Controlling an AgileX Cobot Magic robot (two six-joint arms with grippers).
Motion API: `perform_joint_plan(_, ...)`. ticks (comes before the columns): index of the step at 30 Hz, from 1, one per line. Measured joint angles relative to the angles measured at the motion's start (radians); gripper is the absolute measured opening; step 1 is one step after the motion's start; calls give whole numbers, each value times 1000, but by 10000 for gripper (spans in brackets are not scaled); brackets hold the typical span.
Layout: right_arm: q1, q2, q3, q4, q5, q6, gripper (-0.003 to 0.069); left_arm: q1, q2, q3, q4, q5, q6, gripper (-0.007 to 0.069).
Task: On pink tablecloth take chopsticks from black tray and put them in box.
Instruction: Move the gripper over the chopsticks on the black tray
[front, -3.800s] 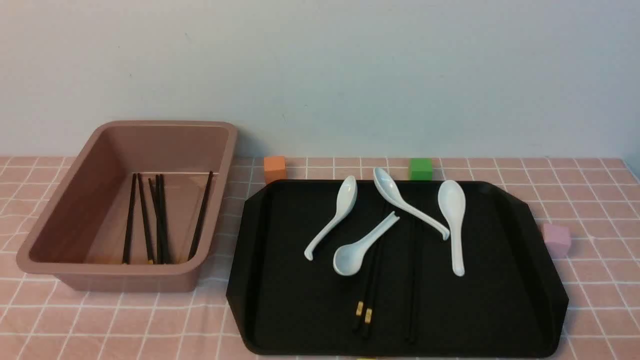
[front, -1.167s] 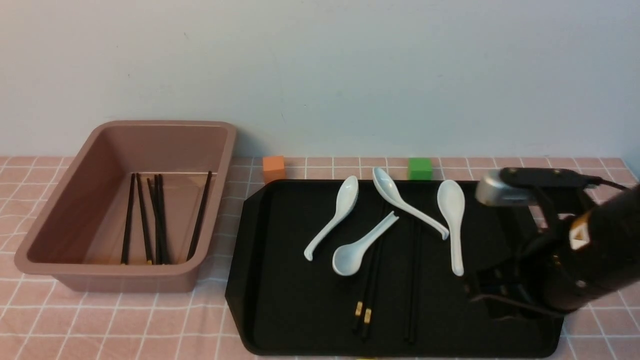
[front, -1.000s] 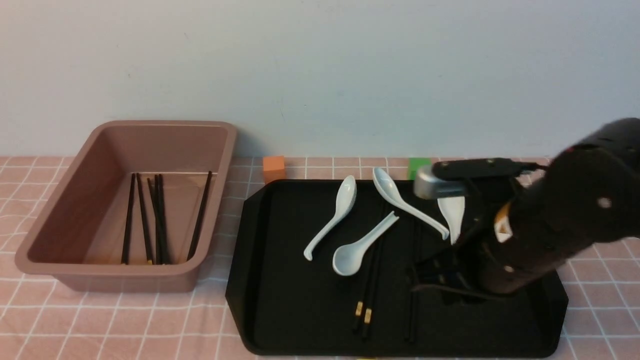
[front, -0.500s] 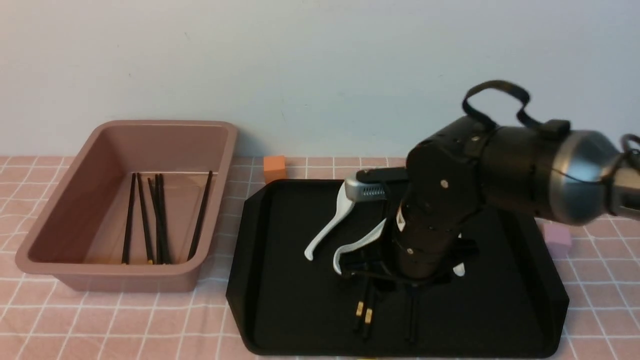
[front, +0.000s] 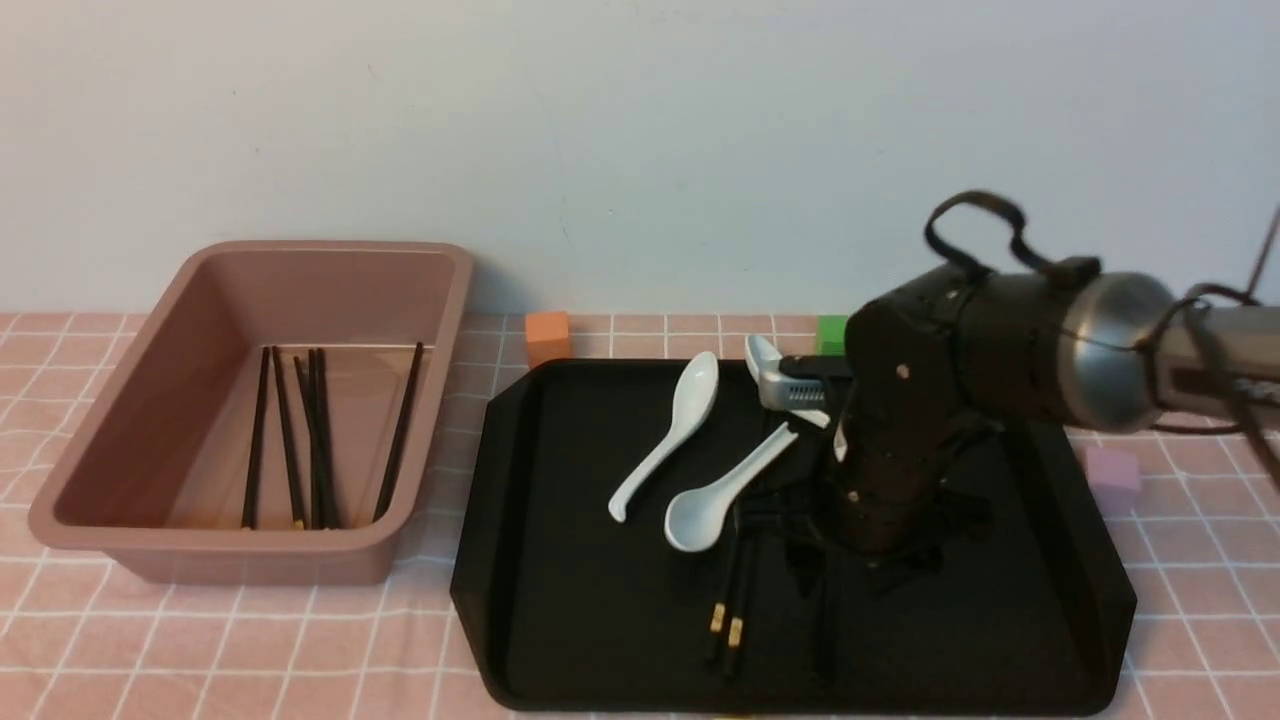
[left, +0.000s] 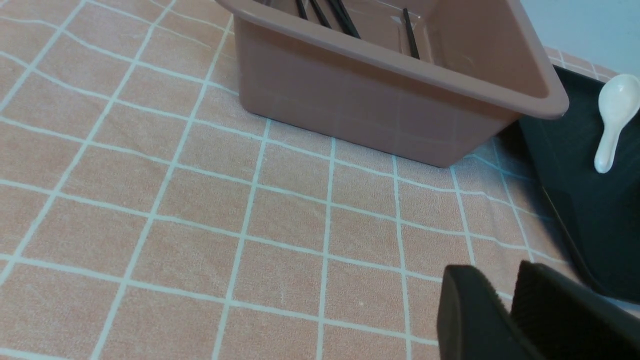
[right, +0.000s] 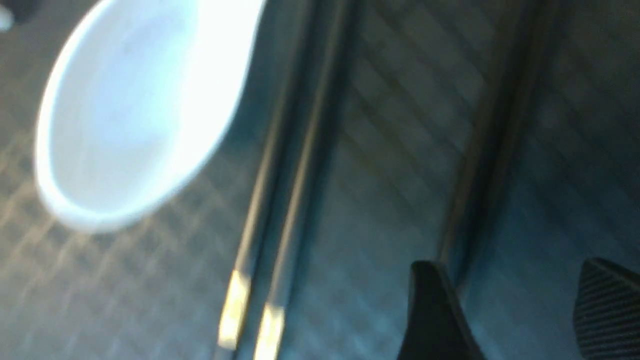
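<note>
The black tray (front: 580, 600) lies on the pink tablecloth (front: 250, 650). A pair of black chopsticks (front: 728, 600) with gold bands lies on it, partly under a white spoon (front: 725, 490). More chopsticks (front: 826, 630) lie just to their right. My right gripper (front: 855, 565) hangs low over these, open and empty. In the right wrist view its fingers (right: 435, 310) stand apart beside these plain chopsticks (right: 475, 175), with the gold-banded pair (right: 270, 210) off to one side. The box (front: 250, 545) at left holds several chopsticks (front: 315, 440). My left gripper (left: 500, 280) is slightly open above the cloth near the box (left: 360, 105).
More white spoons (front: 665, 435) lie on the tray's far half, some hidden behind the right arm. An orange cube (front: 548, 335) and a green cube (front: 830, 335) sit behind the tray. A purple cube (front: 1112, 478) sits at its right.
My right arm came in from the right, swept left over the tray, then shifted back a little right and lower over the right-hand chopsticks. Spoons, chopsticks and box have not moved.
</note>
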Motion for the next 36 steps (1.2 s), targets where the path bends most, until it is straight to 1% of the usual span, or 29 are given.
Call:
perform_joint_plan(2,0,27,0,0,-36,11,392,0,0,0,0,0,0,155)
perform_joint_plan(8,-1,57,-18,-29,-46,59,392,0,0,0,0,0,0,164)
perform_joint_plan(11,-2,60,-23,-29,-47,63,391,0,0,0,0,0,0,166)
perform_joint_plan(16,-3,65,-27,-27,-37,62,353,0,0,0,0,0,-1,171)
perform_joint_plan(17,-3,66,-28,-27,-33,62,334,0,0,0,0,0,-1,172)
perform_joint_plan(23,-8,67,-30,-41,3,59,130,0,0,0,0,0,-1,178)
perform_joint_plan(24,-11,67,-31,-41,6,57,106,0,0,0,0,0,-1,180)
perform_joint_plan(29,-12,59,-32,-36,22,39,105,0,0,0,0,0,-1,185)
perform_joint_plan(34,-12,23,-21,-29,80,6,105,0,0,0,0,0,-1,190)
perform_joint_plan(36,-12,-24,-13,-12,171,-28,105,0,0,0,0,0,-1,192)
